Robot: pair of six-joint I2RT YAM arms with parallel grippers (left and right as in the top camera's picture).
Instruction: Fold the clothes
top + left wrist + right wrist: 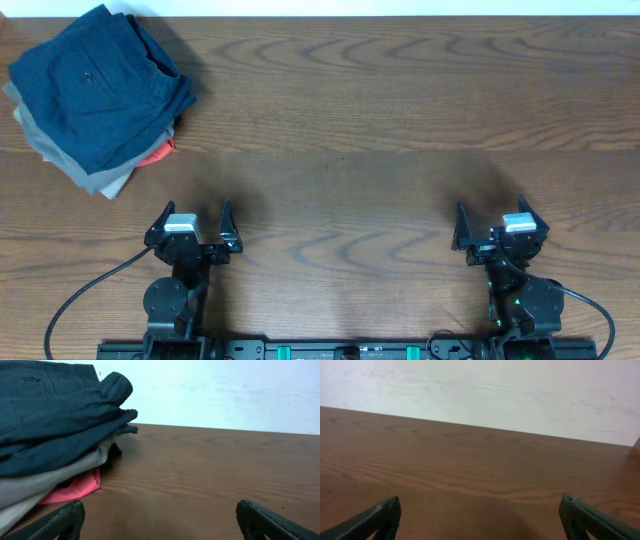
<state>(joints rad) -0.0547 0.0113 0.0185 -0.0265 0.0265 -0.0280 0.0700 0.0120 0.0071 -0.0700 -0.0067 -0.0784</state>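
The dark navy blue shorts (95, 85) lie folded on top of a pile at the table's far left corner, back pocket up. They also show at the left of the left wrist view (50, 415). My left gripper (195, 218) is open and empty near the front edge, well short of the pile; in its wrist view (160, 517) only table lies between the fingers. My right gripper (492, 215) is open and empty at the front right, over bare wood in its wrist view (480, 515).
Under the navy shorts lie grey-khaki folded shorts (105, 180) and a small orange-red garment (158, 153), also seen in the left wrist view (75, 490). The wooden table (350, 130) ends at a white wall (485, 395) at the back.
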